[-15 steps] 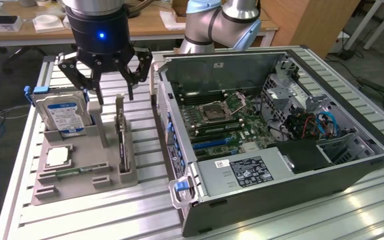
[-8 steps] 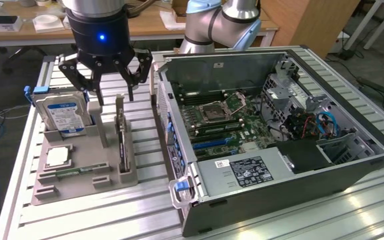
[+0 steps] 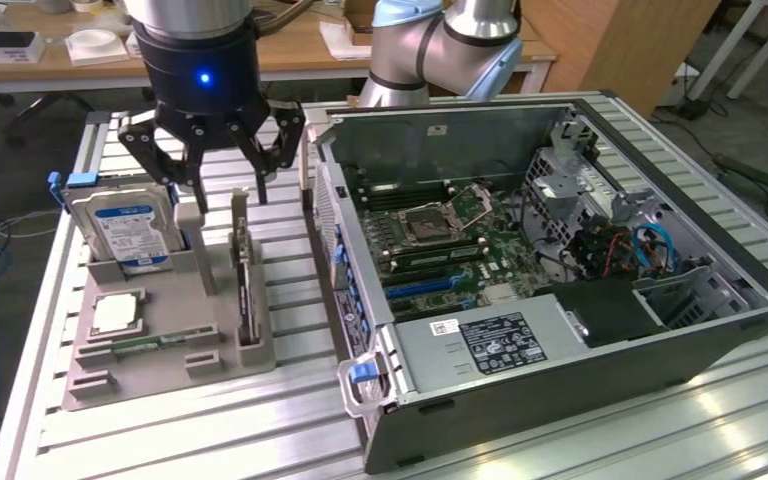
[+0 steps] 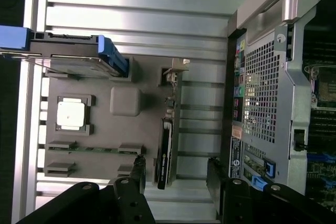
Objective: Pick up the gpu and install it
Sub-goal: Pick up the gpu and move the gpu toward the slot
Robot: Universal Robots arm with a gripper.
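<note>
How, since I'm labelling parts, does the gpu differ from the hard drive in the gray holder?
The gpu is a thin dark card; the hard drive is a thicker silver block with a blue-white label. The gpu stands on the holder's side nearer the computer case; the hard drive on the far side. Both stand on edge in slots.

Slatted aluminium table [image 3: 197, 435], grey parts holder [image 3: 104, 378] on it, open computer case [image 3: 598, 372] alongside

Grey tray [image 3: 157, 365] on ribbed silver table [image 3: 224, 430]: in it, gpu [image 3: 241, 270] thin and dark, hard drive [image 3: 124, 225] silver with blue-white label; beside it, black case [image 3: 558, 370] with green motherboard [image 3: 491, 240]; above it, black gripper [image 3: 221, 185] with a blue light.
</note>
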